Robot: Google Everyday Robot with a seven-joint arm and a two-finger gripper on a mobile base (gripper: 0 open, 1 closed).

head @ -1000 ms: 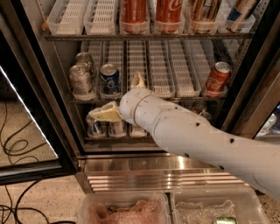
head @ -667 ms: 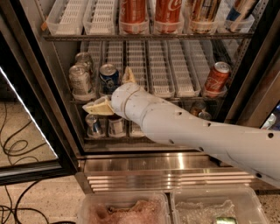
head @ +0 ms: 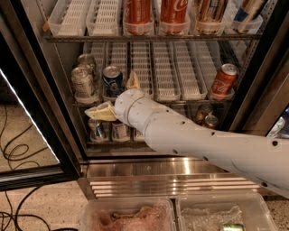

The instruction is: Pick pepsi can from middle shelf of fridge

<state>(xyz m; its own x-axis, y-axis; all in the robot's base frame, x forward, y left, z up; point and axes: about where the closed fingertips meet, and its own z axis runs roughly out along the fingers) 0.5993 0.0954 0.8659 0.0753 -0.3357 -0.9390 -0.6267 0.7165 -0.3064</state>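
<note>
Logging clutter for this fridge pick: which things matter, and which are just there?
Job: pepsi can; middle shelf; fridge; gripper, jaws open, close by the pepsi can.
Just there: red cola can; silver cans; cola bottles; plastic bins.

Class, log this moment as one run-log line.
phase: pre-grasp | gripper: open, in front of pepsi can | pepsi can: upright on middle shelf, not gripped

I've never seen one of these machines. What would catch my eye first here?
A thick white arm reaches from the lower right into the open fridge, its gripper spread open just in front of the blue pepsi can on the middle shelf. A red cola can stands alone at that shelf's right end.
</note>
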